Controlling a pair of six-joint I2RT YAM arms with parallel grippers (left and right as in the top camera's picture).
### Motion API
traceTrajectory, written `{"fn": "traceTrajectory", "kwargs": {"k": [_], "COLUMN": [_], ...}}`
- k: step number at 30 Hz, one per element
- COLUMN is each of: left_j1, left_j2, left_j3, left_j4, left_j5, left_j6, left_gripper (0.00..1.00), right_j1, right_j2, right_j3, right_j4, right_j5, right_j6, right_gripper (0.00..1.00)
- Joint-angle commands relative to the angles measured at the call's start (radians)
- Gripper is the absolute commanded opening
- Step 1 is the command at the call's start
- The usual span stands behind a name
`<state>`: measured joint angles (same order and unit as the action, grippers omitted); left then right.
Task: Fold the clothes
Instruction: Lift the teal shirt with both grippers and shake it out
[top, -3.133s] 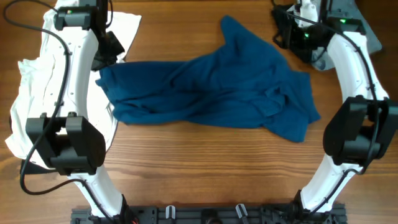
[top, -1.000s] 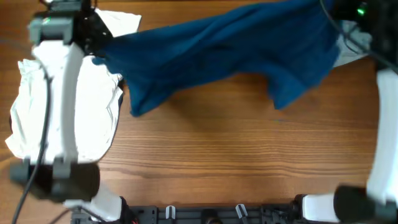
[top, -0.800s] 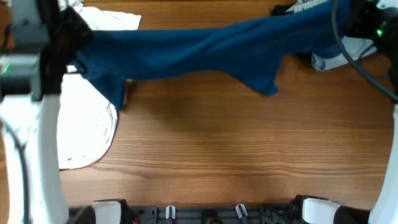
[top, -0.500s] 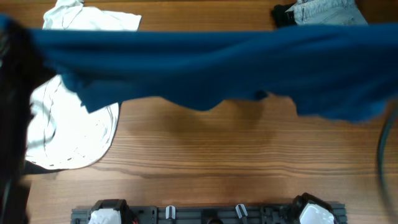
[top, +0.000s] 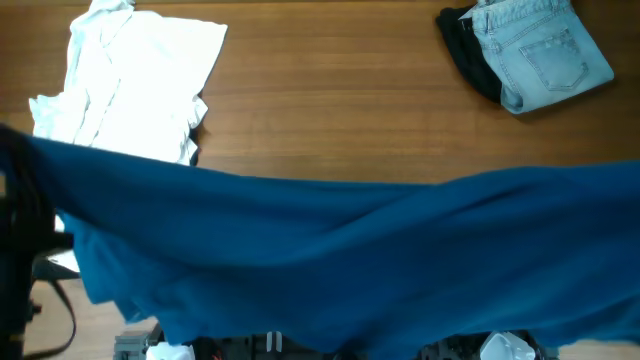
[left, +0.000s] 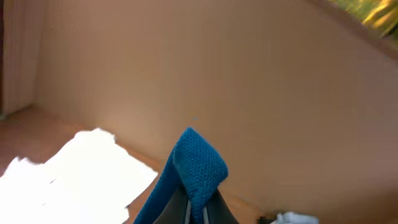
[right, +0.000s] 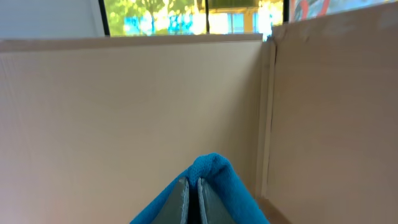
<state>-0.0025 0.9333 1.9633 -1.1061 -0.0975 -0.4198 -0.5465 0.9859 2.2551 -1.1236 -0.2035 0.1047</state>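
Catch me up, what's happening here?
Both arms hold the dark-blue T-shirt up above the table, stretched wide between them. The left gripper and right gripper are each shut on a bunched edge of it. The white shirt lies crumpled at far left, jeans at far right. The T-shirt is not folded yet.

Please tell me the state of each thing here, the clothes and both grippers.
blue T-shirt: lifted, stretched wide between both grippers, unfolded.
white shirt: crumpled on the table, untouched.
jeans: folded on the table, a black garment against one edge.
left gripper: shut on the blue T-shirt.
right gripper: shut on the blue T-shirt.
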Motion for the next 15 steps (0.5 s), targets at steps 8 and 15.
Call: {"fn": "traceTrajectory", "kwargs": {"k": [8, 15], "left_j1": [0.005, 0.005], "left_j2": [0.355, 0.695], "left_j3": [0.000, 0.000], "left_j4": [-0.085, -0.046], "left_j5": [-0.080, -0.079], "left_j6": [0.021, 0.020], "left_gripper": [0.04, 0.04], "right_j1": [-0.006, 0.170], "right_j2": [0.427, 0.830], "right_j3": [0.001, 0.001], "right_j4": [-0.158, -0.142], "right_j5": [-0.316, -0.285], "right_j6": [-0.153, -0.209], "right_gripper": [0.04, 0.04]}}
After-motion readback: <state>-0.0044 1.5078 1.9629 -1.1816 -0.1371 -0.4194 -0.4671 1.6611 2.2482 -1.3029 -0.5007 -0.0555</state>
